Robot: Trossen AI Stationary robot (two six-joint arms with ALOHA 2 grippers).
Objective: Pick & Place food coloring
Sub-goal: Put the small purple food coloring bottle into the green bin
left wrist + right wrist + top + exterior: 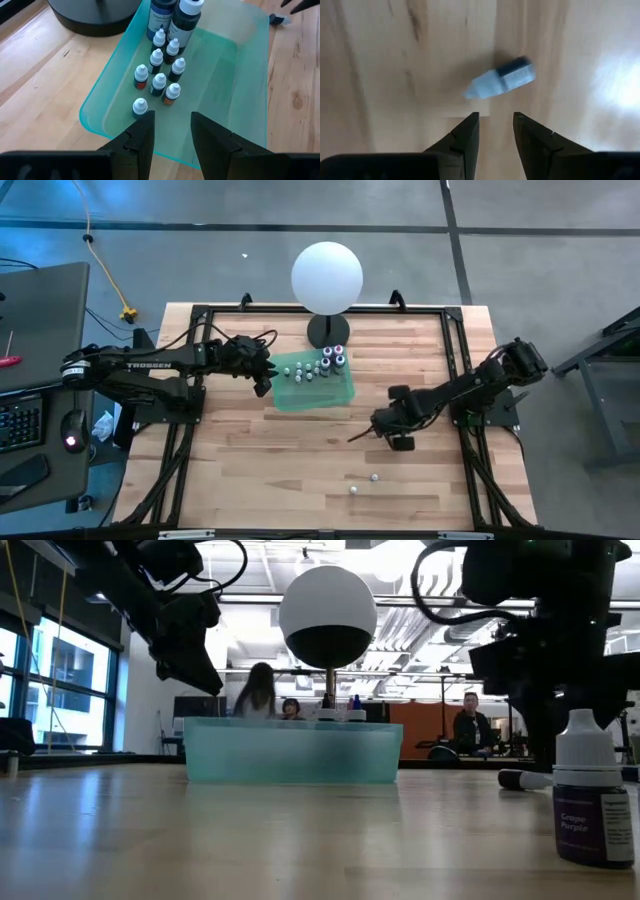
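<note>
Two arms show from above over a wooden counter (300, 450). The left gripper (266, 380) hangs at the left edge of a green tray (335, 398) lying toward the counter's far edge, just in front of a white globe lamp (327, 276). Small food coloring bottles (318, 366) crowd the tray's far side. The right gripper (368, 432) sits lower, nearer the counter's middle, right of the tray. Two stray bottles (362, 483) lie toward the near edge, well apart from everything else.

The low view adds what the top cannot: the left gripper (195, 665) is raised above the tray's rim (292, 724), a purple-labelled bottle (590, 790) stands upright close to the camera, and seated people (470, 725) show in the room behind.

The left wrist view counts the tray's load: eight small bottles (159, 82) with white tips standing upright, two bigger dark ones (175, 17) behind them by the lamp's black base (95, 17). Its jaws stand open and empty over the tray's rim.

The right wrist view shows a blue-banded bottle (502, 81) lying on its side on bare wood, just ahead of that arm's jaws, which are parted and hold nothing.
</note>
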